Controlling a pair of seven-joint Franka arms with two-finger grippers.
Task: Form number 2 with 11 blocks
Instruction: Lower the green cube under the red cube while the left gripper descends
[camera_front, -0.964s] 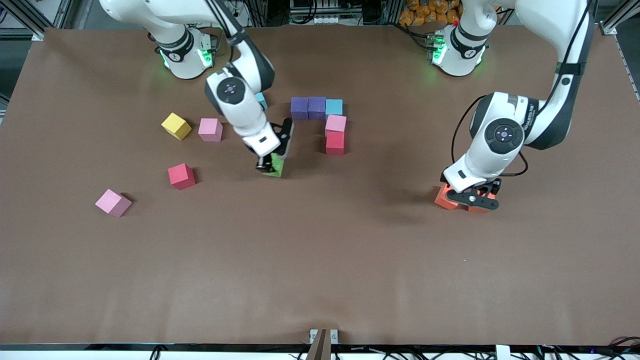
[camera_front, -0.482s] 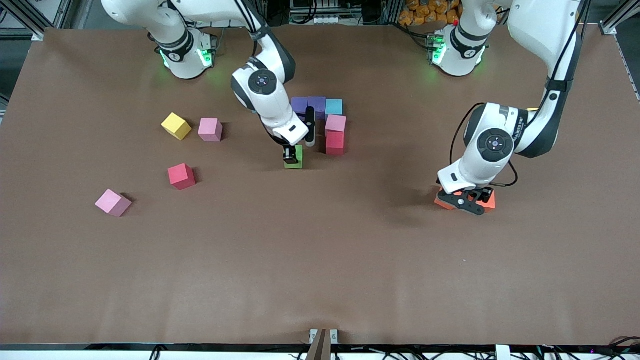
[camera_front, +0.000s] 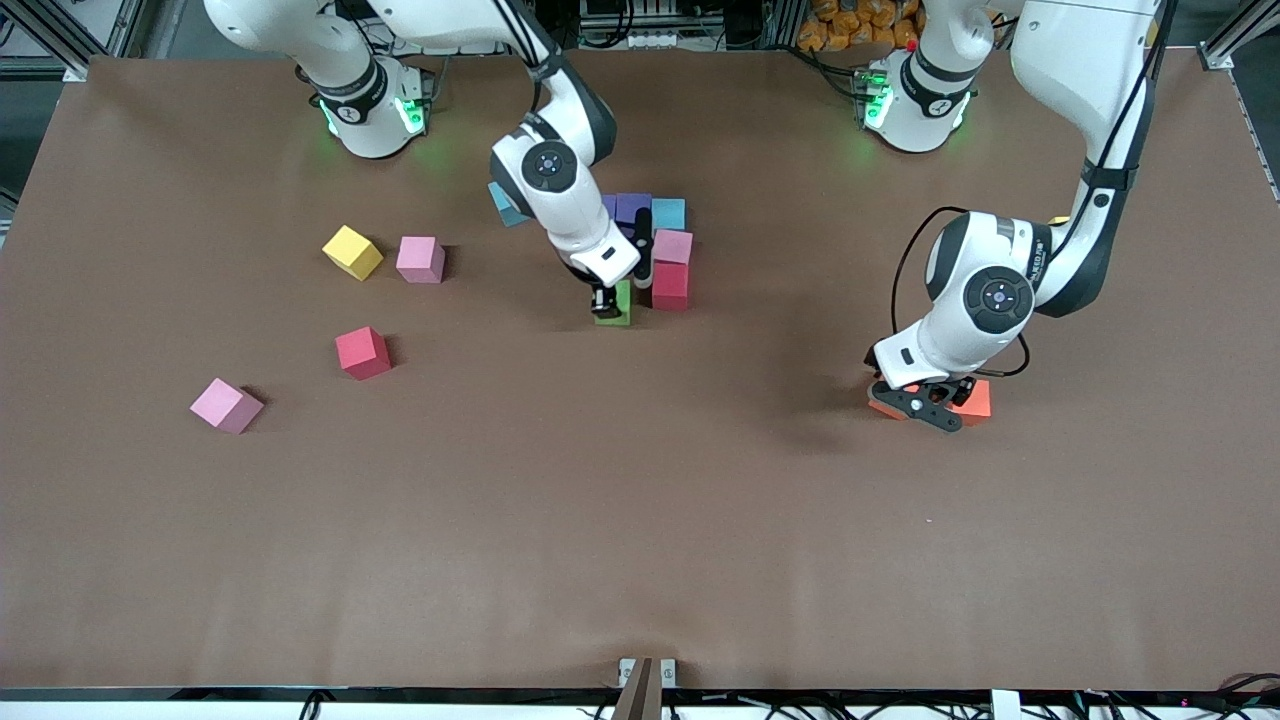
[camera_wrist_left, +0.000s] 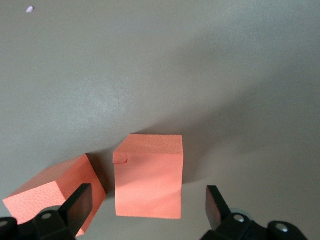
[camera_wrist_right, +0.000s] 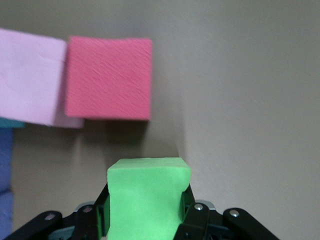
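White glossy arms, black joint bands, green-lit bases, black cables, black fingers (camera_wrist_left: 216, 203) with silver screws

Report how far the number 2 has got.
Done: two purple blocks and a light blue block form the top row, with a pink block and red block below. In hand: the right gripper holds the green block beside the red one; the left gripper, open, hovers over two orange blocks. Left: yellow block and others loose.
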